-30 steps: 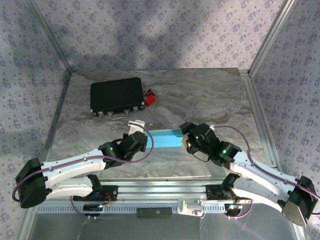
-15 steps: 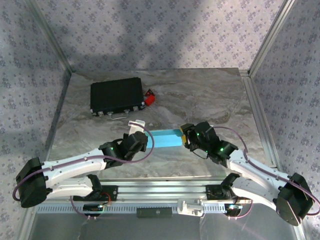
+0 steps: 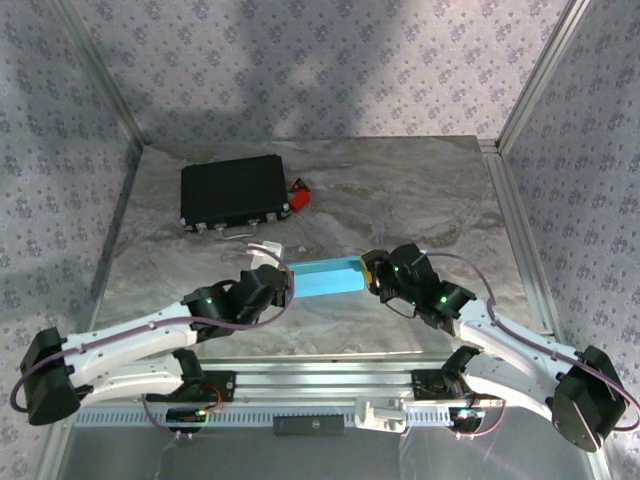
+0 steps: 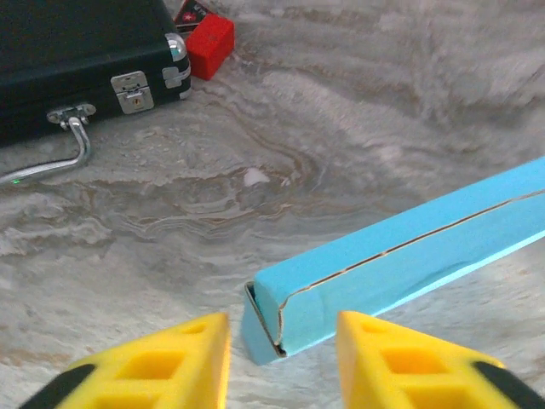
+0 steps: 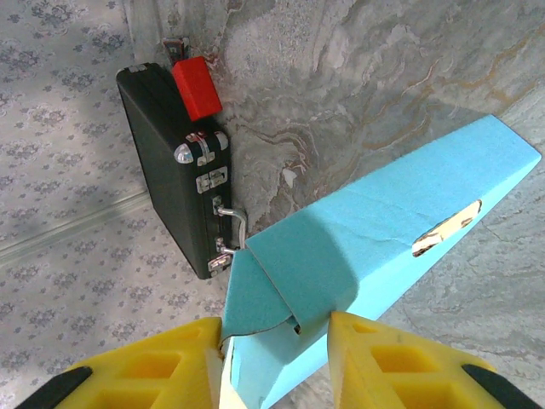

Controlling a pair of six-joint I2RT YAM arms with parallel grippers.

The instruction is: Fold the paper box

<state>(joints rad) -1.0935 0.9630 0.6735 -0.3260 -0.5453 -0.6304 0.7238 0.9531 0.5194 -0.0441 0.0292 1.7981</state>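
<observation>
The paper box [image 3: 325, 277] is a long, slim light-blue box held up above the table's middle between both arms. In the left wrist view its left end [image 4: 289, 311] has an end flap slightly ajar, and it sits just beyond my open left gripper [image 4: 283, 328], apart from both yellow fingers. In the top view the left gripper [image 3: 278, 285] is at that end. My right gripper [image 5: 277, 328] is shut on the box's right end [image 5: 341, 273]. Two loose curved flaps overlap between its fingers, and the box [image 5: 400, 213] stretches away from it. From above, the right gripper [image 3: 372, 272] holds that end.
A black case [image 3: 233, 192] with metal latches and a handle lies at the back left, with a small red object [image 3: 299, 195] beside its right edge. Patterned walls and metal frame posts enclose the marble-patterned table [image 3: 420, 200].
The left gripper has drawn back a little toward the left, off the box's left end. The right gripper has stayed on the right end, and the box has shifted slightly.
</observation>
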